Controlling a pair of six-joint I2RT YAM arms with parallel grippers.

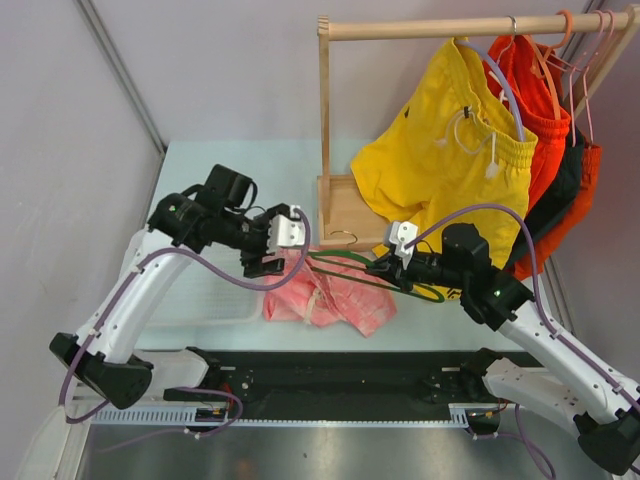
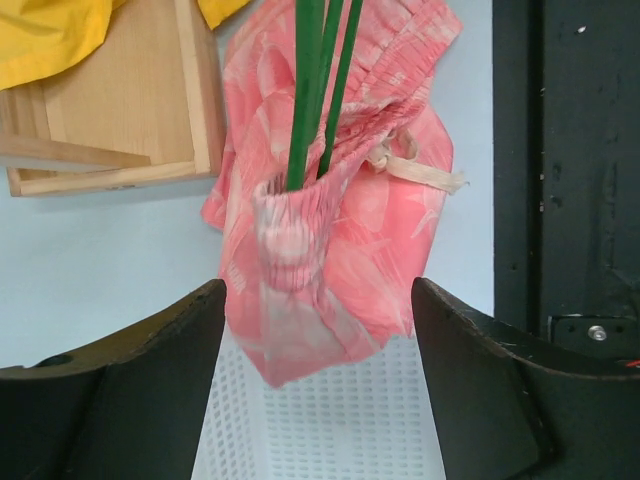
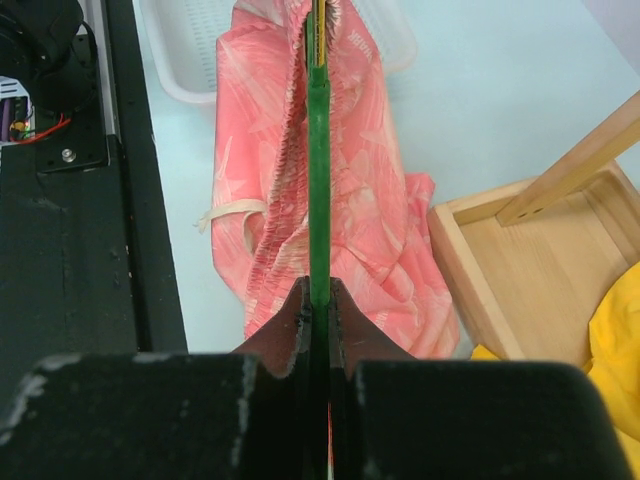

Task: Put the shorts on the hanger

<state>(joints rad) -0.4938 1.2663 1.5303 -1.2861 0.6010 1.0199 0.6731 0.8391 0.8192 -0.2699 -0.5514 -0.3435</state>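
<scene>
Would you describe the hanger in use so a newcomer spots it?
Find the wooden rack at the back right. In front of its base, a thin plastic hanger pokes into the pink shorts. It alone is green and off the rail.

The right end effector (image 3: 318,305) is clamped on the green hanger (image 3: 318,180), which runs straight away from it into the gathered waistband of the pink shorts (image 3: 370,200). The shorts drape onto the pale worktop (image 3: 480,90), and their far end reaches a white perforated tray (image 3: 190,60). A wooden rack base (image 3: 520,270) sits to the right.
</scene>
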